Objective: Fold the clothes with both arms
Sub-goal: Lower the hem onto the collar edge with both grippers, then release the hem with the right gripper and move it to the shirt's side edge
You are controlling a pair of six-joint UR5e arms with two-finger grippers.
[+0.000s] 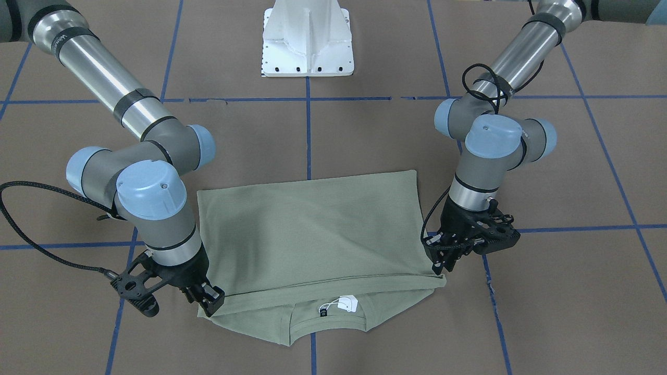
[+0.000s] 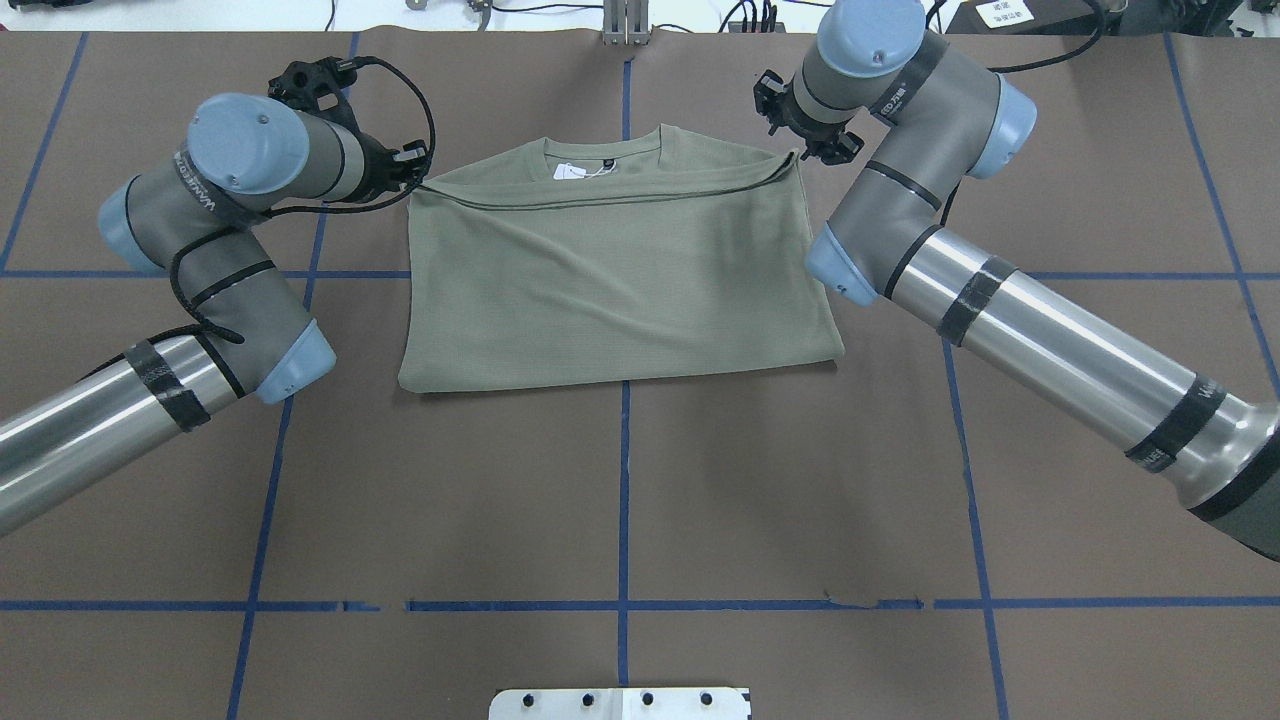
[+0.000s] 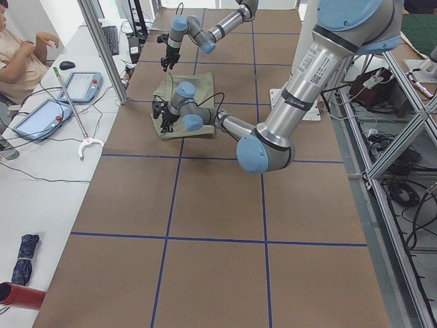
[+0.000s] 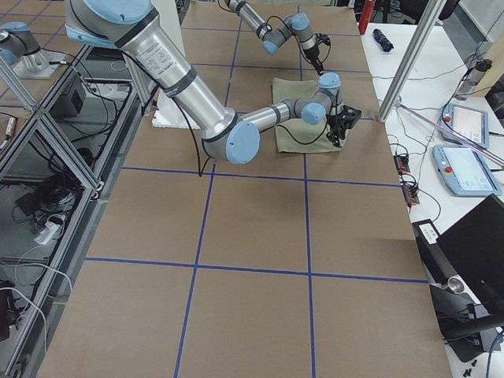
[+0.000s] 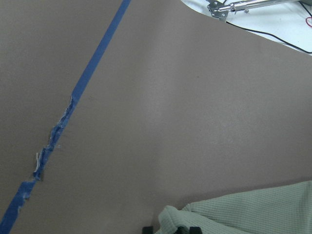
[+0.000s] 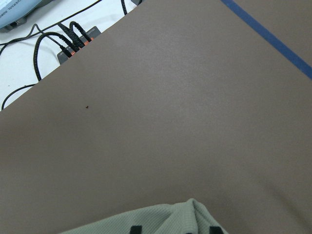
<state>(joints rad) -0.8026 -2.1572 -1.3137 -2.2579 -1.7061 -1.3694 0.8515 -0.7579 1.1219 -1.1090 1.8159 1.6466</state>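
Observation:
The olive-green shirt (image 2: 610, 280) lies on the brown table, folded in half, with its lower hem drawn up to just short of the crew neck (image 1: 328, 323). A white hang tag (image 1: 346, 303) shows at the collar. My left gripper (image 2: 415, 172) is part open just above one corner of the folded-over hem; in the front-facing view it is on the right (image 1: 442, 268). My right gripper (image 2: 800, 152) is opening above the other corner, on the left (image 1: 212, 304) in that view. In both wrist views bunched green fabric (image 5: 170, 222) (image 6: 175, 217) shows between the black fingertips. The sleeves are hidden under the fold.
The white pedestal base (image 1: 307, 41) stands behind the shirt on the robot's side. Blue tape lines (image 2: 624, 500) grid the brown table. Beyond the collar lies the table's far edge with cables (image 6: 63, 41). A seated person (image 3: 20, 55) and tablets (image 3: 82, 85) are at a side desk.

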